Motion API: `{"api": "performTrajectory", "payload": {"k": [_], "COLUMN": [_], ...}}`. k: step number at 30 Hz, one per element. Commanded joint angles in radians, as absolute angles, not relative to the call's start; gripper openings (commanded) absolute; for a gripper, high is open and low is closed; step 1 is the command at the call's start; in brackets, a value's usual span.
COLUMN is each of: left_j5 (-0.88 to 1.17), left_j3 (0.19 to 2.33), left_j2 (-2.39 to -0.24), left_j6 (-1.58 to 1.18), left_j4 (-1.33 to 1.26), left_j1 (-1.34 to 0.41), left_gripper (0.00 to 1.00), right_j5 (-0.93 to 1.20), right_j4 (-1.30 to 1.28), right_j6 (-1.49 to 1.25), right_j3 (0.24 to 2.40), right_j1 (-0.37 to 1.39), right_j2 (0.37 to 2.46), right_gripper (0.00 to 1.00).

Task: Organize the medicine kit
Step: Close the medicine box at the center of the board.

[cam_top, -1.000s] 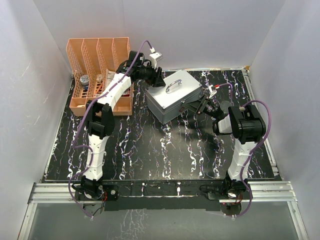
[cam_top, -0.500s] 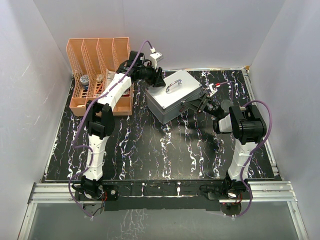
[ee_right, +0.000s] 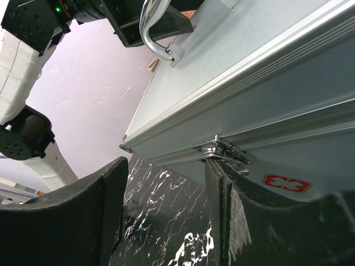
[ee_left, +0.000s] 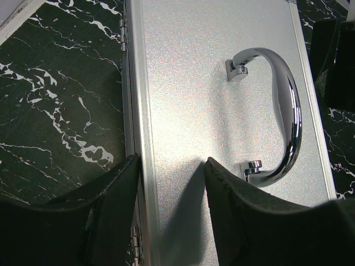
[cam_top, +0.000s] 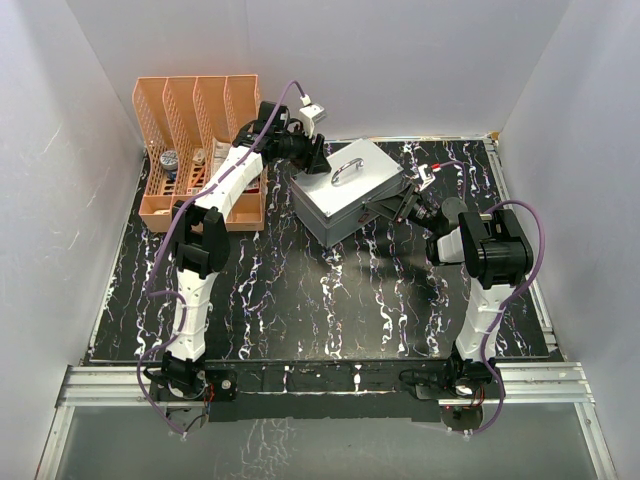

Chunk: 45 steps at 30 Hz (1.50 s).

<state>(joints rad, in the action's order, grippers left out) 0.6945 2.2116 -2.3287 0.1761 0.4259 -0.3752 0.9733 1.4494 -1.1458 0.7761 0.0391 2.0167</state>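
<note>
**A:** What is taking up the most room?

**B:** One black, white-veined table [cam_top: 300,300] is lying under everything, and two arms are reaching across it from the near edge.

**A:** And where is the medicine kit [cam_top: 335,205] sitting?

**B:** There is one, and it is resting flat on the table towards the rear, a little right of centre. It is lying at an angle to the table edges, and its lid is looking closed.

**A:** Anything beside it?

**B:** One orange rack [cam_top: 200,105] with four slots is standing in the rear left corner, just left of the kit. A few small items are sitting in it, too small to identify.

**A:** What is the left gripper [ee_left: 172,163] doing?

**B:** It is hovering over the kit's rear left edge with its two fingers partly apart and holding nothing. One finger is hanging over the lid, the other over the hinged side.

**A:** And the right gripper [ee_right: 166,163]?

**B:** It is waiting at the kit's front wall, also partly spread and carrying nothing. Its right-hand fingertip [ee_right: 222,177] is sitting right under one latch [ee_right: 224,151], seemingly touching it.

**A:** What about the smaller parts?

**B:** One chrome handle [ee_left: 292,111] is standing up from the lid. One small red cross mark [ee_right: 287,182] is showing on the front wall, just beside that latch.
</note>
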Motion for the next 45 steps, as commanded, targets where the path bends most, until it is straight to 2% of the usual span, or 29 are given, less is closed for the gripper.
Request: {"api": "performTrajectory", "payload": {"k": [1,31,45], "left_j5": [0.674,0.685,0.687], "left_j3": [2.177,2.165,2.167], "left_j2": [-2.322,-2.329,-2.339], "left_j6": [0.216,0.236,0.236], "left_j4": [0.54,0.558,0.558], "left_j1": [-0.398,-0.417,-0.417], "left_gripper": [0.48,0.48,0.48], "right_j5": [0.93,0.902,0.909], "right_j4": [1.812,1.812,1.811], "right_j6": [-1.14,-1.147,-1.116], "right_j3": [0.831,0.853,0.795], "right_j1": [0.044,0.057,0.057], "right_j2": [1.99,2.039,2.049], "right_gripper": [0.56,0.55,0.54]}}
